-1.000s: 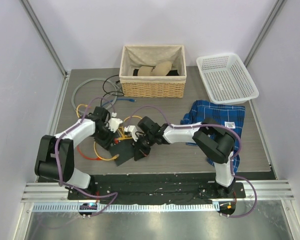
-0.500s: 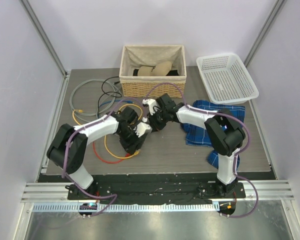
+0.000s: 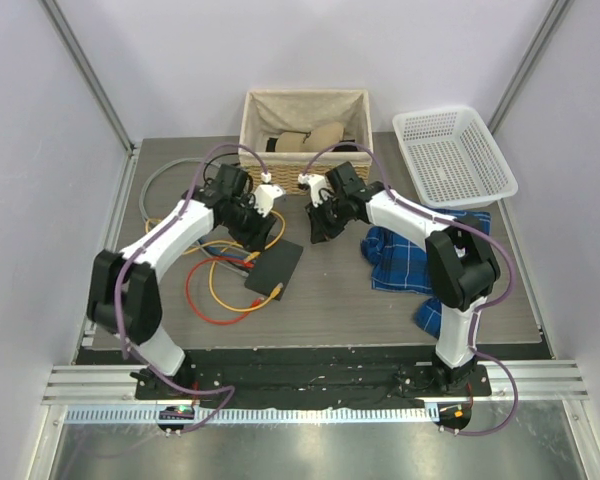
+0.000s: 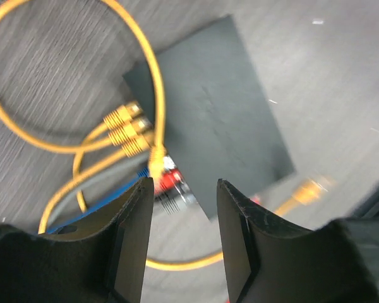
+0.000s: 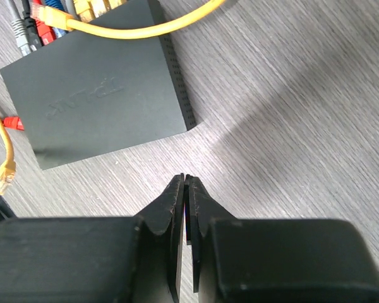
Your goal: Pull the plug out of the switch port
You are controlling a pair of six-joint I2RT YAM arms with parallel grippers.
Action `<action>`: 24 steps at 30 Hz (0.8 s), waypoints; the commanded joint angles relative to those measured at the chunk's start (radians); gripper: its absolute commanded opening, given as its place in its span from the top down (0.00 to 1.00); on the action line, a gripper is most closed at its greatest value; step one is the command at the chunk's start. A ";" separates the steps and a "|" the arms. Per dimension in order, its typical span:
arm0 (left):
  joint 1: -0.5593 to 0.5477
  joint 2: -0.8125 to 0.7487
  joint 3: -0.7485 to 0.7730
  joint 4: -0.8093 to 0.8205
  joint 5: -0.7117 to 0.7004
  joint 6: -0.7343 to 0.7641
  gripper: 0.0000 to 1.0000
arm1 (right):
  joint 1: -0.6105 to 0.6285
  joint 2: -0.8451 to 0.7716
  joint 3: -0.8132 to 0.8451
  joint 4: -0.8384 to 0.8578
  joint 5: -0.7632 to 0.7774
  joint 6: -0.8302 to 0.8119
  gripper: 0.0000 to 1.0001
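Note:
The switch (image 3: pixel 276 264) is a flat black box lying on the table between the arms. Several plugs sit in the sockets on its left edge (image 3: pixel 251 262): yellow, red, blue and grey ones show in the right wrist view (image 5: pixel 50 16). A loose yellow plug (image 3: pixel 278 291) lies at its near corner, and it also shows in the right wrist view (image 5: pixel 3 172). My left gripper (image 3: pixel 255 232) is open and empty, above and behind the switch (image 4: pixel 221 113). My right gripper (image 3: pixel 318 228) is shut with nothing seen in it, beside the switch (image 5: pixel 101 107).
Yellow (image 3: pixel 220 290), red (image 3: pixel 195 305), grey (image 3: pixel 160 180) and black cables loop over the left of the table. A wicker basket (image 3: pixel 305 178) stands at the back. A white plastic basket (image 3: pixel 452 155) is at the back right. A blue checked cloth (image 3: pixel 410 255) lies on the right.
Both grippers have moved up and back from the switch toward the wicker basket. The switch now lies uncovered nearer the table's middle. The left gripper stands open.

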 commanded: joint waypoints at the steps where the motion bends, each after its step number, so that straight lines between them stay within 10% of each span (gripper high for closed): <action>1: 0.025 0.122 0.035 0.119 -0.073 -0.004 0.50 | 0.008 0.005 0.067 -0.025 0.021 -0.011 0.89; 24: 0.087 0.486 0.345 0.083 -0.142 0.030 0.78 | 0.091 0.040 -0.005 0.075 0.034 0.026 0.99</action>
